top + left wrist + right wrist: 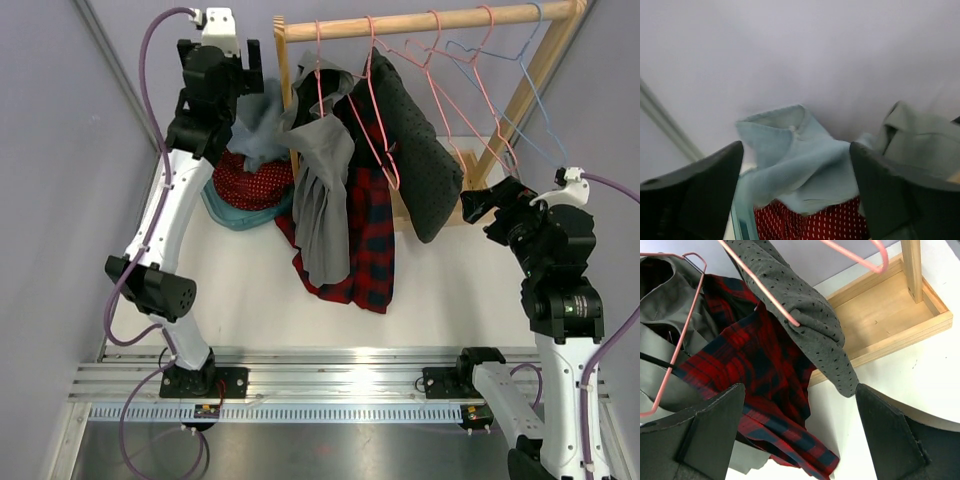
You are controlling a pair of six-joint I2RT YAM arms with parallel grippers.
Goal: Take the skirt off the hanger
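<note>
The skirt point(365, 240) is soft cloth in red and dark navy checks. It falls in loose folds from a thin pink wire hanger point(378, 135) on the rail, and its lower edge reaches down to the white desk point(250, 300). It hangs between a plain grey garment point(325, 200) on its left and a dark grey dotted garment point(420, 150) on its right, both overlapping it. How its top sits on the wire is hidden.

The rack point(430, 20) is pale wood, a round rail on slanted legs over a shallow box base. Four pink hooks and one light blue hanger point(510, 60) show on the rail. The two pink ones and the blue one towards the right are bare. A red white-dotted garment point(255, 180) lies heaped in a light teal basket beside the rack, under a light blue knit cloth point(795, 165).

The left end effector point(796, 150) is held high by the rail's left end. Its dark fingers are spread wide and hold nothing. The right end effector point(797, 390) is also spread wide and empty, near the dotted garment and apart from the skirt.
</note>
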